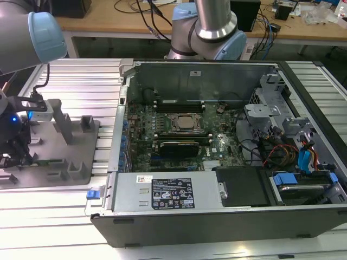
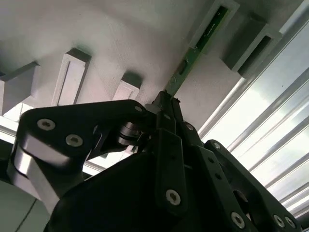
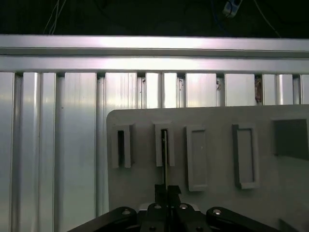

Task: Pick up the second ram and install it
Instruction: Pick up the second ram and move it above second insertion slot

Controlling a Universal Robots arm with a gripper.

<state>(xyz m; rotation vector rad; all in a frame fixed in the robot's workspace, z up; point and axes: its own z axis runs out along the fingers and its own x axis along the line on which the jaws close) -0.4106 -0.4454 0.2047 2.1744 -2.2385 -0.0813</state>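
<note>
At the edge of the slatted metal table on the exterior view's left: grey fixture plate with raised slot blocks. Open computer case at the table's middle, close beside the plate.

Item: the second ram. Green circuit strip, standing on its long edge on the fixture plate. Its far end is held in a slot block towards one edge of the plate, and its near part passes into the gripper. Edge-on in the first wrist view it reads as a thin dark line. By the look of it, seated and not yet lifted out.

Gripper: black, over the plate, fingers drawn together on the strip's two flat faces. Both wrist views suggest it is clamped on the strip.

Handling, as judged:
- Weight: light.
- Stiffness: stiff along its length, but thin; bending or twisting risks cracking it.
- Surface: smooth faces that may slip under a weak pinch.
- Fragility: chips and contact edge are delicate.
- Hold: flat faces at the upper long edge, near mid-length, squarely, so it stays upright.
</note>
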